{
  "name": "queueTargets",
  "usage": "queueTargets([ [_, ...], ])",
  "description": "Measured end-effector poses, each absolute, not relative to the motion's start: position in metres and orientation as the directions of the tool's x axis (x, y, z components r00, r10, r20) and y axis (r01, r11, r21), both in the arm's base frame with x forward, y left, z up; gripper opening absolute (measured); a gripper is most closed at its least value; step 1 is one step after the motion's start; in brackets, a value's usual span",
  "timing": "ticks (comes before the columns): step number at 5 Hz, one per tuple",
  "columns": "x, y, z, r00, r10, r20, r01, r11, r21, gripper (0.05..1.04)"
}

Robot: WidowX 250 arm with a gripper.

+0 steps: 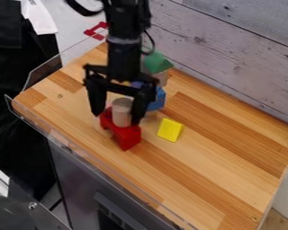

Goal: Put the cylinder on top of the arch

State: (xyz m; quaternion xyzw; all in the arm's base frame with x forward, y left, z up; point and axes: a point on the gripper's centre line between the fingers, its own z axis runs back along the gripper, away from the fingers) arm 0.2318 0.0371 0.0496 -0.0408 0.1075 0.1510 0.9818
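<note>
I see my gripper's (117, 118) fingers apart around the cylinder (122, 112), upright on the red arch (128, 136) nearer the worktop's (197, 168) front edge.

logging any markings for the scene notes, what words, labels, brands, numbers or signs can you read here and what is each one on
There is no text that can be read in this view.
The red arch, the cylinder and the yellow block show no lettering.
The dark marks on the whitish boards look like knots in the wood, not writing.
</note>
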Motion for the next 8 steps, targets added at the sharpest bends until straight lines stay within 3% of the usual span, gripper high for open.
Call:
queueTargets([
  [2, 0.217, 0.033, 0.087, 0.957, 0.256, -0.133, -0.264, 0.964, -0.042, 0.999],
  [3, 0.215, 0.010, 0.095, 0.965, 0.197, -0.172, -0.206, 0.978, -0.031, 0.999],
  [5, 0.225, -0.045, 0.104, 0.980, 0.067, -0.187, -0.080, 0.995, -0.061, 0.999],
  [8, 0.239, -0.048, 0.107, 0.981, 0.146, -0.131, -0.154, 0.987, -0.051, 0.999],
])
